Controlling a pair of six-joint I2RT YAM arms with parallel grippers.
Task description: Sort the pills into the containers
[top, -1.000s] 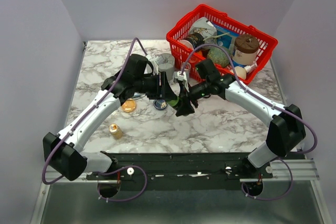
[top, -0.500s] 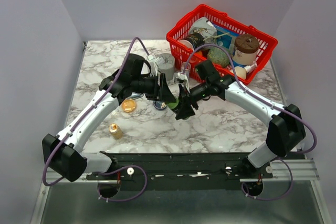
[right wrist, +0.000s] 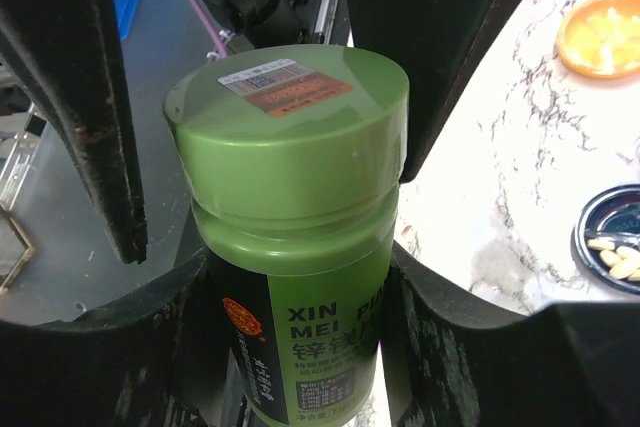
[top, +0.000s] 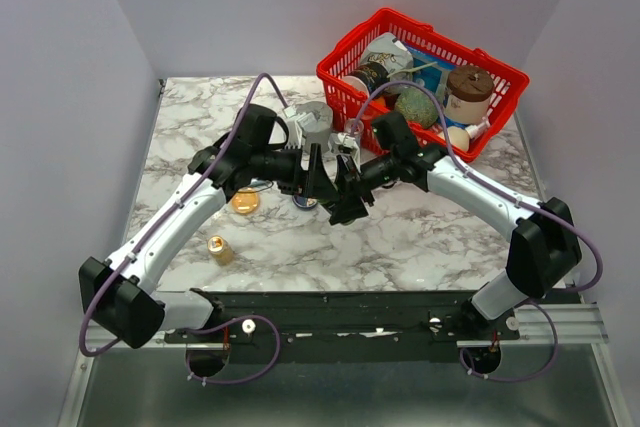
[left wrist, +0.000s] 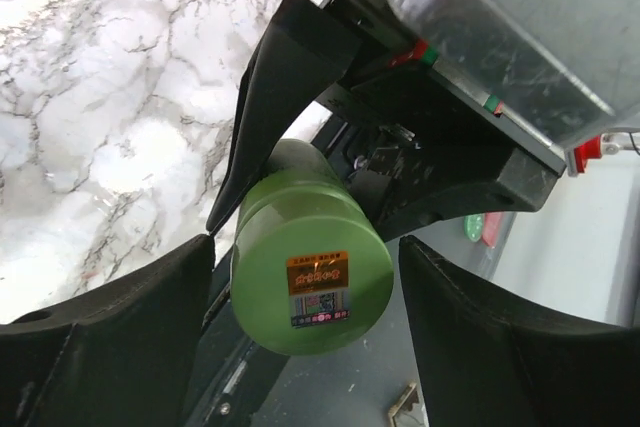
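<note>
My right gripper [right wrist: 295, 347] is shut on a green pill bottle [right wrist: 300, 277] and holds it above the table, its green cap [right wrist: 290, 117] still on. My left gripper [left wrist: 310, 347] is open, with its fingers [left wrist: 110, 337] on either side of the cap [left wrist: 310, 267]. In the top view the two grippers meet mid-table, the left [top: 315, 179] and the right [top: 345, 192]. The orange dish [right wrist: 603, 35] holds pale pills and also shows in the top view [top: 245, 201]. The dark blue dish [right wrist: 615, 237] holds several pale pills and lies right below the grippers.
A small amber bottle [top: 220, 249] stands at the near left. A grey round block [top: 312, 119] sits behind the grippers. A red wire basket [top: 420, 77] full of items is at the back right.
My left gripper has opened beside the right gripper, and its open fingers now flank the bottle's cap. The right gripper has risen slightly with the bottle.
</note>
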